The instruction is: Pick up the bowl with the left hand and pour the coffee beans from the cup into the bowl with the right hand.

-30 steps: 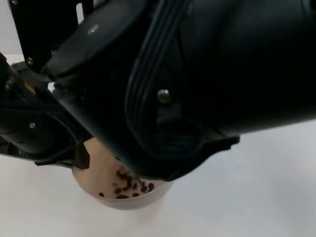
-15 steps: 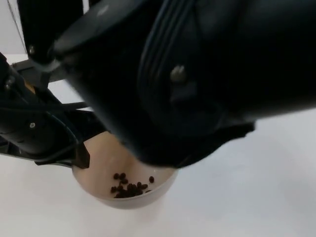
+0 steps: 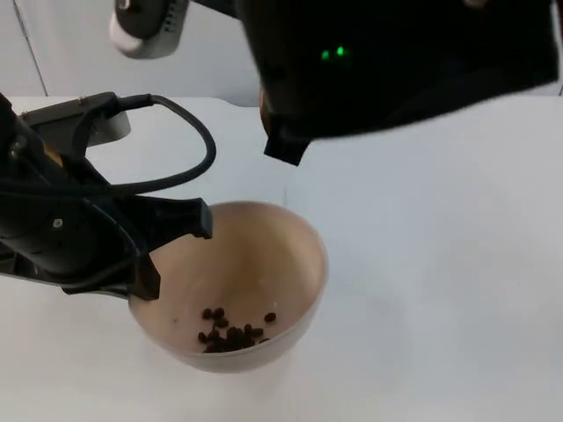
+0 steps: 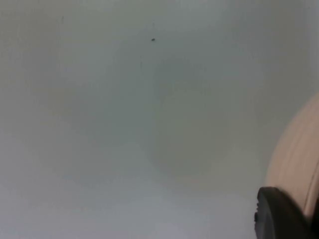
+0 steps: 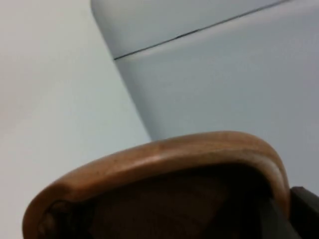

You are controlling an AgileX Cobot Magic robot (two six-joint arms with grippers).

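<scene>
- We see a round bowl [image 3: 264, 255], pale pink-beige and smooth inside, over the white table [image 3: 457, 290].
- A small heap of dark coffee beans [image 3: 230, 334] lies at the bottom of the bowl, on the side near us.
- We see the wooden cup [image 5: 164, 184] in the right wrist view. Its rim is brown, thick and rounded, and it is dark inside.
- The left gripper [image 3: 171, 251] comes in from the left side. Its black fingers sit closed on the bowl's left rim, one inside and one outside, and they hold it.
- In the left wrist view a black fingertip [image 4: 279, 214] touches the bowl's pale wall.
- The right arm is high up, above and behind the bowl. The right gripper [image 5: 299, 209] holds the cup by its rim.
- The cup is well apart from the bowl.
</scene>
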